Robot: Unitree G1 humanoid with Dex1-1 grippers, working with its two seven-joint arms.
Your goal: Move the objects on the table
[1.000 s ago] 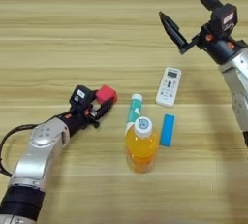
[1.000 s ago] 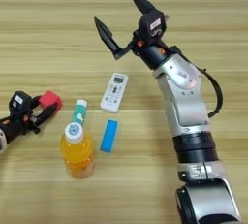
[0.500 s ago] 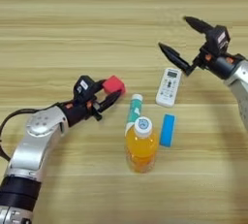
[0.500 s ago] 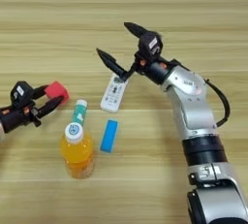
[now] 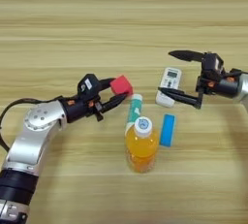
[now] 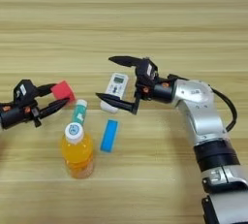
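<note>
- Wood-plank table (image 5: pixel 121 14) fills both views, grain running side to side, with all the small stuff bunched around the middle and nothing near any edge.
- Red cube (image 5: pixel 121 85) sits between the two black fingers of the left gripper (image 5: pixel 112 92), one finger above it and one below. Looks pinched to me, probably so it can be carried off somewhere else. It's lifted off the wood, not resting on it.
- Just beside the cube lies the teal-and-white tube (image 5: pixel 132 112), flat, with its lower end almost under the orange juice bottle (image 5: pixel 141 143), which stands upright with its white cap on.
- Flat blue bar (image 5: pixel 167 130) lies right of the bottle, close but apart.
- White remote (image 5: pixel 168 87) lies above the bar. The right gripper (image 6: pixel 115 83) has its fingers spread wide, one past the far end of the remote and one over its near end, not touching as far as I can see. My guess is it's lining up to grab it lengthwise.
- View differences: the right eye shows much of the right arm, which the left eye crops at the wrist. The left eye shows the left arm's silver elbow and cable, while the right eye only catches the gripper itself.
</note>
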